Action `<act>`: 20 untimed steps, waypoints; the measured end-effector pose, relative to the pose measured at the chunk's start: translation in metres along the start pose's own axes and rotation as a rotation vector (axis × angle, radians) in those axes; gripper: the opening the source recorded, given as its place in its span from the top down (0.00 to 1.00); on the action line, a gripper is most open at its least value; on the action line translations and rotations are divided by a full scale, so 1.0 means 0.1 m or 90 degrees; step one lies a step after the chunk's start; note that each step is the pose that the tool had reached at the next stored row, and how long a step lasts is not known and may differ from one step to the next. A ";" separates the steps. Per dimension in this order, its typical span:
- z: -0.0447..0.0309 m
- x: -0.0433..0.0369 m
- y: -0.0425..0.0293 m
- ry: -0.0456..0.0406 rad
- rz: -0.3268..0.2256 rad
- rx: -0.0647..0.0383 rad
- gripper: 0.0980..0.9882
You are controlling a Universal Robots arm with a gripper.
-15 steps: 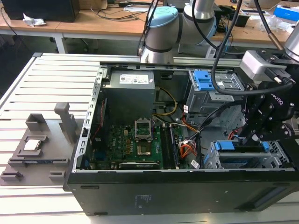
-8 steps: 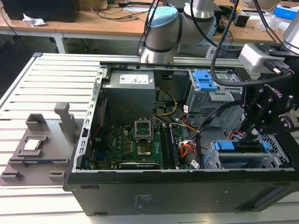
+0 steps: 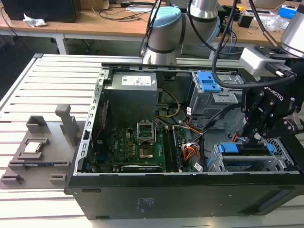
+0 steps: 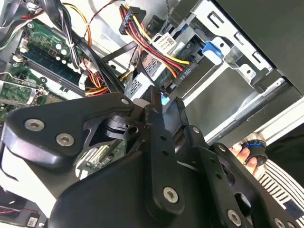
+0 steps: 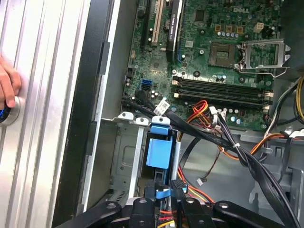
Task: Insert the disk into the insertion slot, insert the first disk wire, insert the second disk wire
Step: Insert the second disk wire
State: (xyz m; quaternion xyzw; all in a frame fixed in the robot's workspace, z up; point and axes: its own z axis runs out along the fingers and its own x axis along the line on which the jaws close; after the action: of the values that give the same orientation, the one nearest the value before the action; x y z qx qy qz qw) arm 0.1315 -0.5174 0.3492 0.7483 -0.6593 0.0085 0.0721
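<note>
You see a slatted metal table [image 3: 28, 90]; the open computer case [image 3: 90, 185] rests on it, with a grey fixture [image 3: 40, 152] just beside the case.

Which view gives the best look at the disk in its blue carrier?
The exterior view: the disk lies in the insertion slot, its blue carrier visible at both ends, the hand just above. The first wrist view shows its blue end from above; the second wrist view shows a blue sliver.

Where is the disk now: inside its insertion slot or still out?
In. The disk, blue-framed, lies in the insertion slot; the gripper is at its rear edge.
</note>
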 end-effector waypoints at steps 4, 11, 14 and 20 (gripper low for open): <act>0.056 -0.007 0.000 0.0035 -0.001 0.000 0.79; 0.081 -0.009 -0.001 0.0141 -0.004 -0.001 0.79; 0.081 -0.010 -0.002 0.0141 -0.004 -0.001 0.89; 0.056 -0.006 0.001 0.0106 -0.004 -0.001 0.95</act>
State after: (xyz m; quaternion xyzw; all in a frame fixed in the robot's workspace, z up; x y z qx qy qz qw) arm 0.1308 -0.5175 0.3435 0.7503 -0.6563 0.0140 0.0780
